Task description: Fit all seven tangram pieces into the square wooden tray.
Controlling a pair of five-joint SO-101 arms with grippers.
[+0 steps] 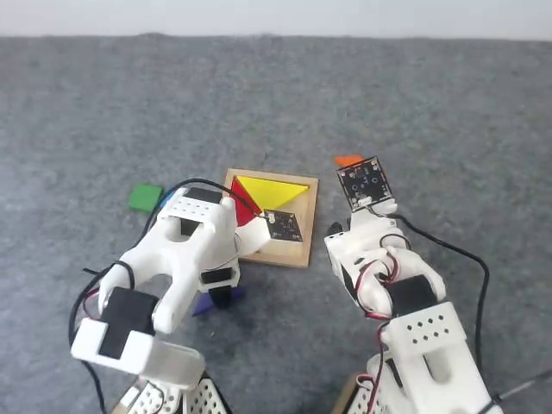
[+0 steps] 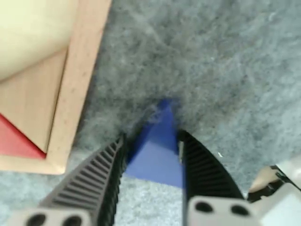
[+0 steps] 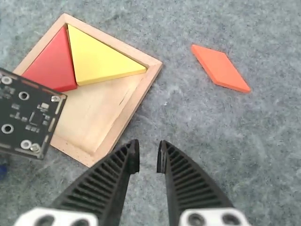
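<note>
The square wooden tray (image 1: 276,257) lies mid-table and holds a yellow triangle (image 1: 267,190) and a red triangle (image 1: 244,211) side by side. Just off the tray's near left corner, a blue triangle (image 2: 157,146) lies on the carpet. My left gripper (image 2: 150,136) is part open around it, one finger on each side. In the right wrist view, the tray rim (image 3: 154,67), yellow triangle (image 3: 101,59) and red triangle (image 3: 51,66) lie ahead. My right gripper (image 3: 148,155) hovers over the carpet beside the tray's right side, with its fingers almost together and nothing between them.
An orange parallelogram (image 1: 348,160) lies on the grey carpet beyond the tray's far right corner. A green square (image 1: 145,197) sits to the tray's left, with a sliver of another blue piece beside it. The left arm's camera board (image 3: 28,115) hangs over the tray's near part.
</note>
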